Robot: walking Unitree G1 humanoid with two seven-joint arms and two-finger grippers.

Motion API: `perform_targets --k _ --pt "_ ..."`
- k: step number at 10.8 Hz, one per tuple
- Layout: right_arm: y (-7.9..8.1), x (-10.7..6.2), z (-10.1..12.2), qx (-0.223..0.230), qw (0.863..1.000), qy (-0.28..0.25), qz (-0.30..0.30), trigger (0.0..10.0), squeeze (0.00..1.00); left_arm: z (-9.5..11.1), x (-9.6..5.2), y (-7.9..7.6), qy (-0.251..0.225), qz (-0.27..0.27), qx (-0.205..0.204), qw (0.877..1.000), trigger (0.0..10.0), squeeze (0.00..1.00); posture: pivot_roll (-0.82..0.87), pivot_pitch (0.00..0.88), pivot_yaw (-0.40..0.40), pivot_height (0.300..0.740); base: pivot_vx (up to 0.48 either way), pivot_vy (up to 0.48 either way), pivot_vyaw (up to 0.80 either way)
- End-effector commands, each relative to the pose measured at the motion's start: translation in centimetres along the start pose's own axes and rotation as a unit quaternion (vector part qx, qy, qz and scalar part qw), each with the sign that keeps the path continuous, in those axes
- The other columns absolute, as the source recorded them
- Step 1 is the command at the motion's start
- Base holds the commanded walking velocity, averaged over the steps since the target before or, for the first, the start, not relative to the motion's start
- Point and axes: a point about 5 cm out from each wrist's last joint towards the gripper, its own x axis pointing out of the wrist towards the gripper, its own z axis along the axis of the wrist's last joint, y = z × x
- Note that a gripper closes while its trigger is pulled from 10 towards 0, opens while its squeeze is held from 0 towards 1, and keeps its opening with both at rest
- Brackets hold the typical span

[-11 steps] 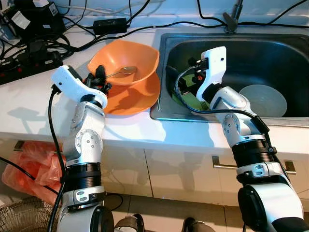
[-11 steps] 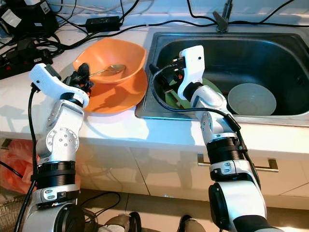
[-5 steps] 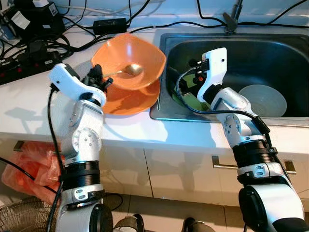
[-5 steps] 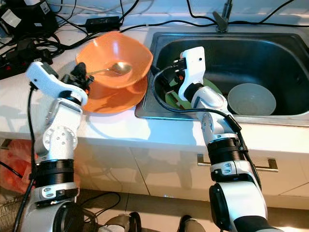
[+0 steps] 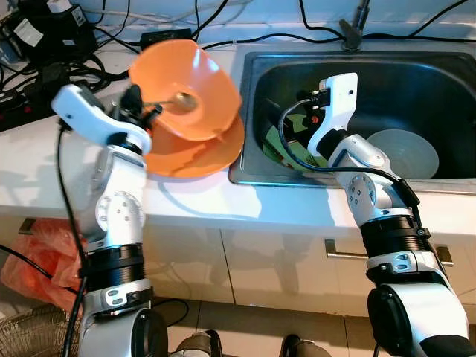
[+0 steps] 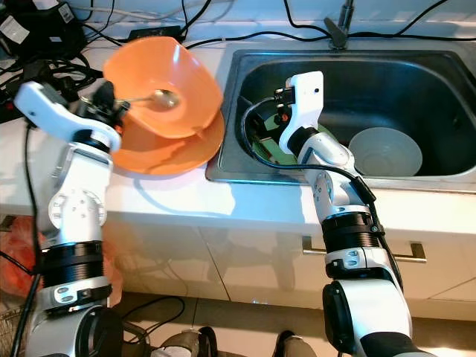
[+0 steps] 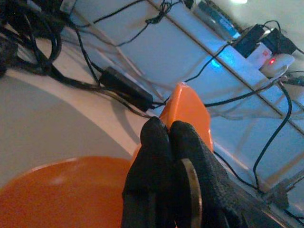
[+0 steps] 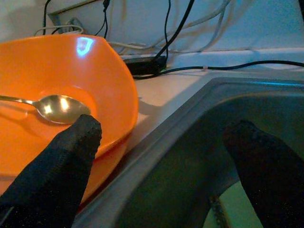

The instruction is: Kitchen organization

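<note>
An orange bowl point(image 5: 186, 89) with a metal spoon point(image 5: 181, 99) inside is lifted and tipped steeply, its opening facing me. My left gripper point(image 5: 137, 104) is shut on the bowl's rim point(image 7: 185, 111), with the spoon's handle point(image 7: 190, 190) pressed between the fingers. Below it a second orange dish point(image 5: 197, 152) rests on the white counter. My right gripper point(image 5: 286, 123) hangs open over the left end of the sink, above a green plate point(image 5: 297, 152); both of its fingers point(image 8: 61, 161) are spread wide with nothing between them.
The steel sink point(image 5: 297, 178) also holds a pale bowl point(image 5: 405, 152) at its right. Power strips and tangled black cables point(image 5: 44, 59) crowd the back left of the counter. A faucet base point(image 5: 355, 30) stands behind the sink. An orange bag point(image 5: 37, 253) hangs at the cabinet front.
The left gripper has raised the upper orange bowl off the lower dish and tipped it up on edge, the spoon still inside. The right gripper has barely moved.
</note>
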Motion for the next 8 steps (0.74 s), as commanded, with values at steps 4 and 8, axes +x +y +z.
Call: perform_targets --k 4,8 --pt "0.1 0.2 0.2 0.004 1.000 -0.001 0.002 10.0 0.55 -2.0 -0.7 2.4 0.067 0.061 -0.026 0.996 0.0 0.00 0.05 0.121 0.088 0.740 0.000 0.000 0.00" --pt "0.1 0.2 0.4 0.001 1.000 -0.004 0.001 10.0 0.55 -5.8 -1.7 3.4 0.165 0.088 -0.059 0.981 0.0 0.00 0.05 0.115 0.092 0.740 0.000 0.000 0.00"
